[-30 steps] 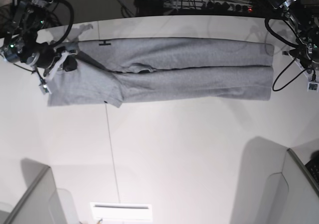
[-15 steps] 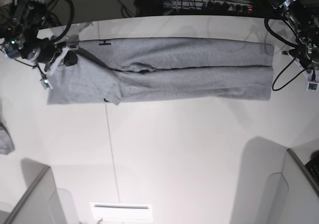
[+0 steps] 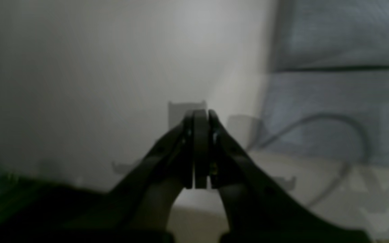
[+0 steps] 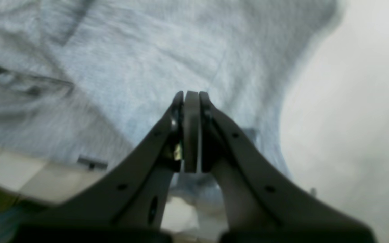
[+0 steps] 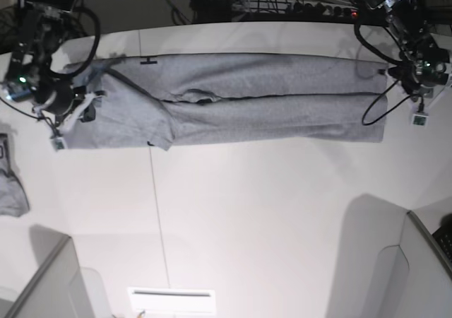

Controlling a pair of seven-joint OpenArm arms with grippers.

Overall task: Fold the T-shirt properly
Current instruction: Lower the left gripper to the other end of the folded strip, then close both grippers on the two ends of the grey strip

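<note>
**A:** Start at the far left of your base view. What have you got?

**B:** A small grey cloth (image 5: 12,191) lies at the table's (image 5: 247,212) left edge, well apart from everything else. Just above it is your right gripper (image 5: 83,113), sitting at the left end of the T-shirt (image 5: 240,102).

**A:** Is it holding the shirt?

**B:** Look at your right wrist view: the gripper (image 4: 191,98) has its jaws pressed flat together, nothing pinched between them. The grey fabric (image 4: 147,60) fills the space behind and below the tips. The picture is blurred, so whether the tips touch the cloth you probably can't say.

**A:** And the shirt itself?

**B:** It lies stretched in a long folded band across the far side of the table, a dark fold line running along its middle.

**A:** Now the right side.

**B:** Your left gripper (image 5: 415,78) is beside the shirt's right end. In the left wrist view it (image 3: 198,116) is also closed on nothing, over bare table, with the shirt (image 3: 343,84) off to its right and a cable's shadow looping across.
</note>
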